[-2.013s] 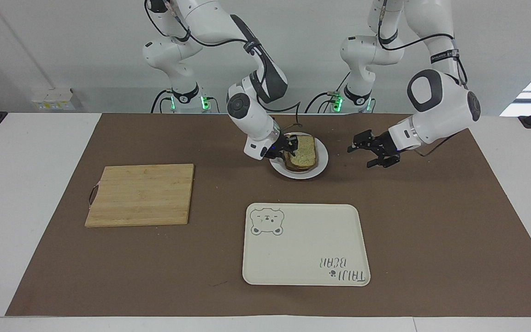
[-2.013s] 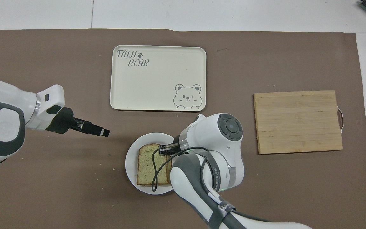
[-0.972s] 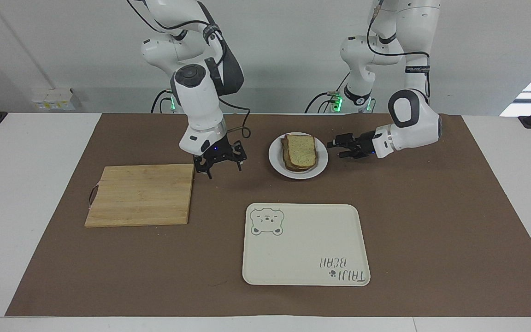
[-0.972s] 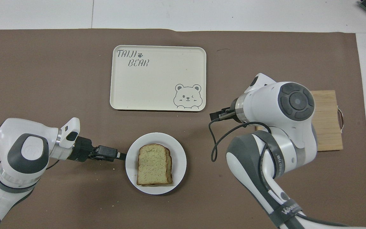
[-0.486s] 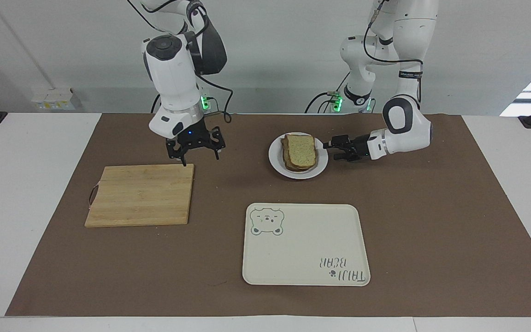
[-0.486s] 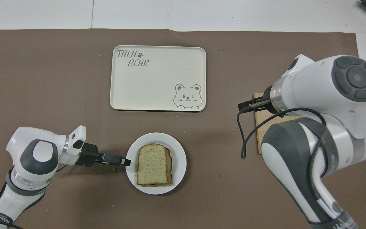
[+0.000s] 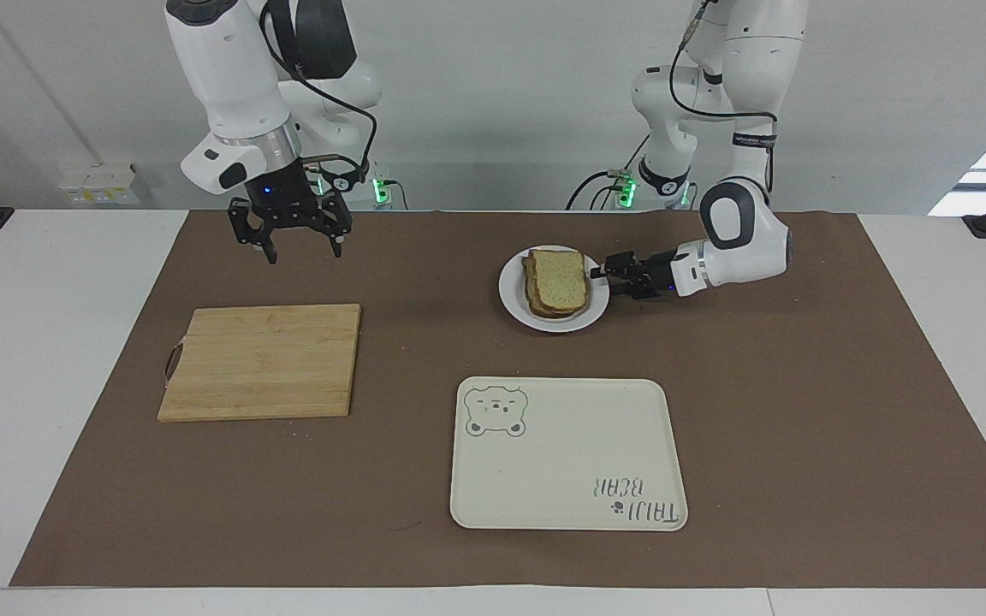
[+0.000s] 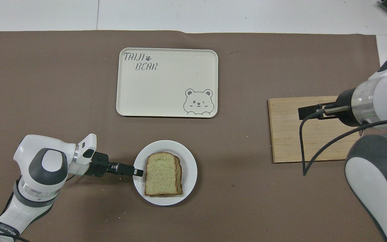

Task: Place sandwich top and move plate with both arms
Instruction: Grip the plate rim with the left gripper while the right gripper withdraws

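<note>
The left gripper (image 7: 600,278) lies low and level at centre frame of the facing view, its fingers at the plate (image 7: 512,291) rim; whether they pinch it I cannot tell. The right gripper (image 7: 290,235) hangs upper left, fingers spread, holding nothing. One plate carries the sandwich top (image 7: 560,275) on a stack. One tray (image 7: 567,453) and one cutting board (image 7: 260,361) lie apart, with bare mat between them.

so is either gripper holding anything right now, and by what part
The left gripper is at the plate rim, closing; a firm grip cannot be told. The right gripper is open and holds nothing.
</note>
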{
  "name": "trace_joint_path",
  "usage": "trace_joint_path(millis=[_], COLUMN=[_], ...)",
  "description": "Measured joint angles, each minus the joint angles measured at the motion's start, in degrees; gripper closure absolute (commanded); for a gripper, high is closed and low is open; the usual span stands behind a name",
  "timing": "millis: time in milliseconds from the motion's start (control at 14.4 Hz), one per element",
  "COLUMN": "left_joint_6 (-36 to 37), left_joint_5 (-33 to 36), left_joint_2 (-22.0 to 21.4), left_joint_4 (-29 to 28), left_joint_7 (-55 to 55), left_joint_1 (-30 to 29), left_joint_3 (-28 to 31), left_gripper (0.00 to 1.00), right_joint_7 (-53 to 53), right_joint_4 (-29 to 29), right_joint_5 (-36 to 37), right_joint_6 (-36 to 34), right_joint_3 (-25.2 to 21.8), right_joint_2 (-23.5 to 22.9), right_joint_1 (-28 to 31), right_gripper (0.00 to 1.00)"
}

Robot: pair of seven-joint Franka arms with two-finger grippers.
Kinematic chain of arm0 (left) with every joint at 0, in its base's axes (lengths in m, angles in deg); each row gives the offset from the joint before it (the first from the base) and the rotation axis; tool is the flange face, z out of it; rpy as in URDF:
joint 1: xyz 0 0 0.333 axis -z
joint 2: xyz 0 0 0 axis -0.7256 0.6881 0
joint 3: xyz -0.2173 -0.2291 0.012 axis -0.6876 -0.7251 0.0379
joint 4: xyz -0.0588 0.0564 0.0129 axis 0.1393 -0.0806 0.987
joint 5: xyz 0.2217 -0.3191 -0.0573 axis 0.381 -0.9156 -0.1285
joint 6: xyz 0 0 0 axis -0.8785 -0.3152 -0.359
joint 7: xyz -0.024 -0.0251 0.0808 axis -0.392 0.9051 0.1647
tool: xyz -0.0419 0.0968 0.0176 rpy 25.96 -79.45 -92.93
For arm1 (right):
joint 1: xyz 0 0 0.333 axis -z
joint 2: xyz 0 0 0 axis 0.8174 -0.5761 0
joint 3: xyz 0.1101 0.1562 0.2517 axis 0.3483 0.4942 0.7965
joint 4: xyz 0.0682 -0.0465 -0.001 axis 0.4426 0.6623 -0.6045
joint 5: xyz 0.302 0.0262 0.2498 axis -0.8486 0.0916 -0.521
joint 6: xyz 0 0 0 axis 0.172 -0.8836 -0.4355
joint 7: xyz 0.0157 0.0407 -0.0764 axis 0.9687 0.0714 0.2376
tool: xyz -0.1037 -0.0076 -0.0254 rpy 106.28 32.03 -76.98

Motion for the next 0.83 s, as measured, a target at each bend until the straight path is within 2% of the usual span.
trace_joint_path(millis=[139,347,416,833], left_joint_6=[0.0,0.0,0.0,2.0], left_joint_5=[0.0,0.0,-0.1,-1.3], left_joint_2=[0.2,1.1,1.2,1.2], left_joint_4=[0.0,-0.1,-0.1,0.0], left_joint_7=[0.0,0.0,0.0,0.2], left_joint_1=[-0.2,-0.3,-0.3,-0.6], left_joint_3=[0.1,0.3,0.3,0.6], left_gripper=[0.51,0.94,1.0,1.0], right_joint_7=[0.0,0.0,0.0,0.0], right_joint_4=[-0.4,-2.4,-3.3,-9.4], right_joint_5=[0.0,0.0,0.0,0.0], right_joint_6=[-0.6,-3.0,-4.1,-11.2], right_joint_3=[0.0,0.0,0.0,-0.2], right_joint_2=[0.2,0.3,0.3,0.5], right_joint_1=[1.6,3.6,4.0,5.8], right_gripper=[0.0,0.0,0.0,0.0])
